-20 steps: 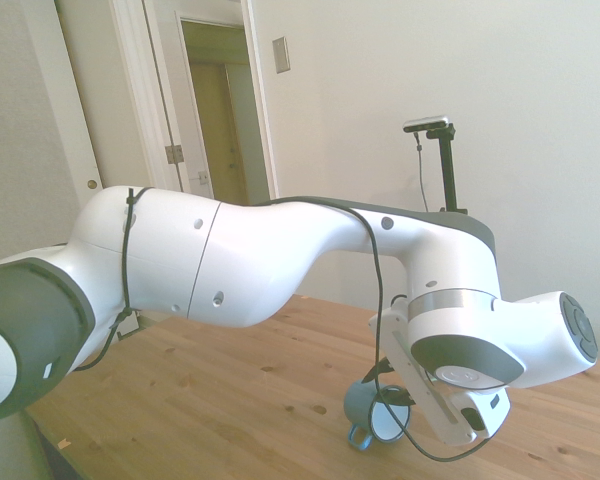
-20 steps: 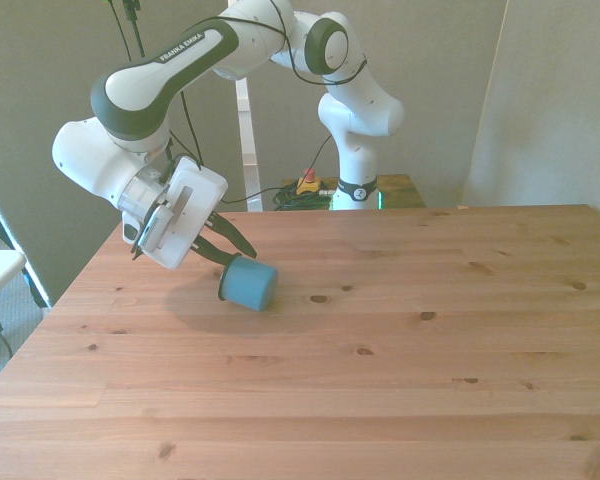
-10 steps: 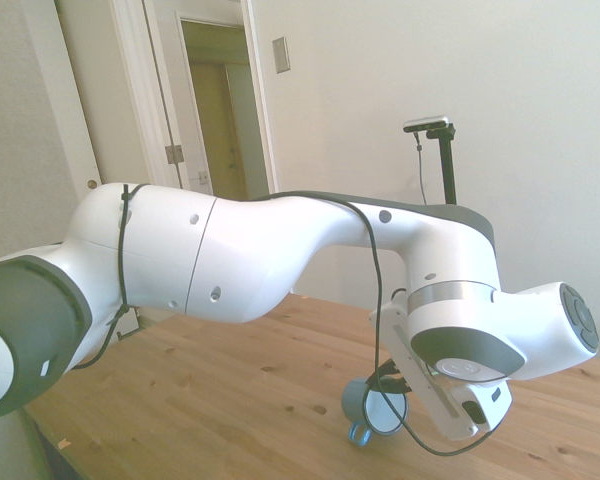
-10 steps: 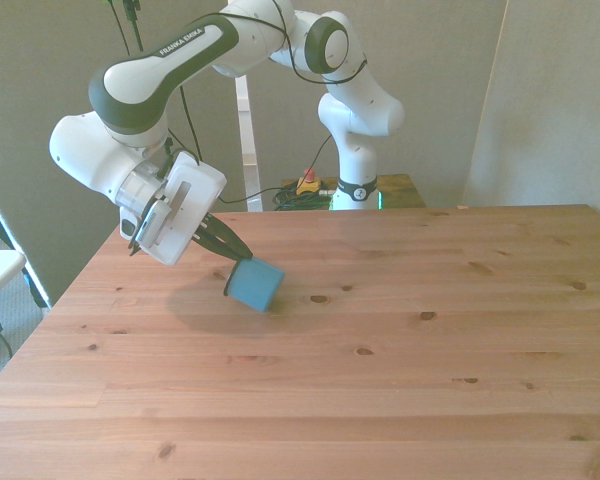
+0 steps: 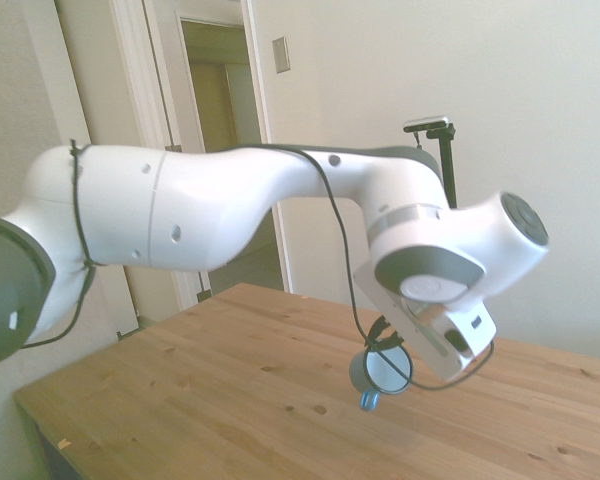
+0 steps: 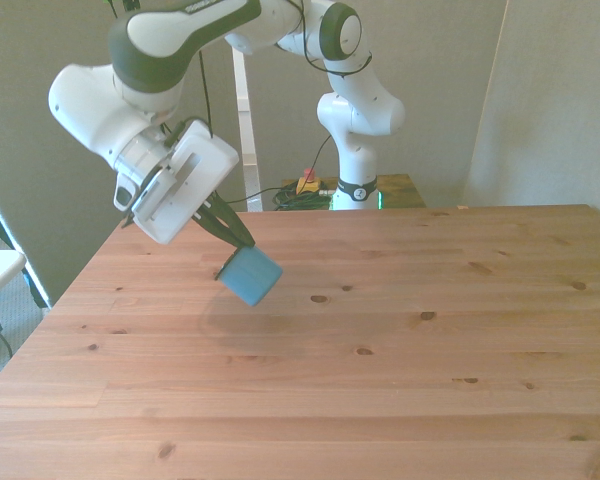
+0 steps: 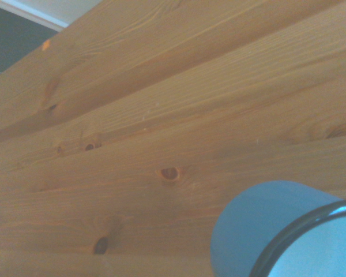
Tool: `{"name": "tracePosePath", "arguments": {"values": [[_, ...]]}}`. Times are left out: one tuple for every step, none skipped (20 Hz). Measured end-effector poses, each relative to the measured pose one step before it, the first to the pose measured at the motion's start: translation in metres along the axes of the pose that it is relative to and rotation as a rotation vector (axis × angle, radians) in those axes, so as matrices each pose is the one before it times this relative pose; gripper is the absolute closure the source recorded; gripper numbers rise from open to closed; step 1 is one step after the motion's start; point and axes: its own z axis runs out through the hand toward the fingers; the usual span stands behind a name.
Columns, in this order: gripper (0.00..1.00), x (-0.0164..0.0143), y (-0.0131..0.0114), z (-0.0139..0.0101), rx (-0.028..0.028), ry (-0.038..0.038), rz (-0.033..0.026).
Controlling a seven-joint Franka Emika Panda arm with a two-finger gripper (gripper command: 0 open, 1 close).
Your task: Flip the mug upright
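In the side view the gripper pinched the mug by its rim, dark fingers pressed on the wall, and the mug hung clear of the wooden table at about seven o'clock from the arm's white wrist housing; its white mouth faced the camera and the blue handle pointed down at six o'clock. The hold looked thin, so my worry was that the enamel could slip or swing in the pinch while being turned, then drop and roll; no writing was legible here. In the front view the gripper again held the mug tilted above the boards, base toward four o'clock, with its shadow lying on the table just below, which told me it was off the surface. Setting it down at that slant could, I judged, tip it back onto its side, and releasing before the base sat flat would do the same. Lettering ran along the upper arm link at the top of this view, but too cropped to read with confidence. In the wrist view the mug showed only part of its blue wall and dark rim against the knotty planks of the table, and bore no label I could see.
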Motion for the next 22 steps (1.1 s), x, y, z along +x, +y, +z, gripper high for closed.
{"name": "tracePosePath", "arguments": {"values": [[1.0, -0.00881, -0.01105, -0.00308, -0.02983, 0.03878, -0.00573], [1.0, -0.00833, -0.00928, -0.00194, -0.0275, 0.03422, -0.00767], [1.0, -0.00822, -0.00747, -0.0014, -0.02882, 0.03116, -0.00686], [1.0, -0.0075, -0.00611, -0.00122, -0.03334, 0.03314, -0.00829], [1.0, -0.00738, -0.00571, -0.00204, -0.03653, 0.0387, -0.00678], [1.0, -0.00787, -0.00579, -0.00196, -0.0353, 0.0384, -0.00428], [1.0, -0.0085, -0.00592, -0.00079, -0.03797, 0.03852, -0.01398], [1.0, -0.00943, -0.00657, -0.00039, -0.03505, 0.0398, -0.01398], [1.0, -0.00941, -0.00641, 0.00105, -0.02999, 0.03863, -0.01035], [1.0, -0.00959, -0.00598, 0.00181, -0.02439, 0.03519, -0.00783], [1.0, -0.00917, -0.00501, 0.00317, -0.02371, 0.03527, -0.00917], [1.0, -0.0092, -0.00408, 0.00505, -0.02344, 0.03013, -0.00882], [1.0, -0.01121, -0.00324, 0.00793, -0.02971, 0.02727, -0.01104], [1.0, -0.00674, -0.00133, 0.00612, -0.02587, 0.0278, -0.00773], [1.0, -0.00623, -0.00131, 0.00588, -0.02366, 0.03074, -0.00519], [1.0, -0.00592, -0.00127, 0.00521, -0.02278, 0.02431, -0.00557], [1.0, -0.00568, -0.00186, 0.00345, -0.02056, 0.02362, -0.00516], [1.0, -0.0052, -0.00149, 0.00262, -0.02023, 0.0192, -0.00315], [1.0, -0.00479, -0.00138, 0.00199, -0.01913, 0.01637, -0.00149], [1.0, -0.0042, -0.00136, 0.00156, -0.01761, 0.01318, -0.00185], [1.0, -0.00302, -0.001, 0.00091, -0.01585, 0.01412, -0.00271], [1.0, -0.00232, -0.00076, 0.00175, -0.01874, 0.01493, -0.00018]]}}
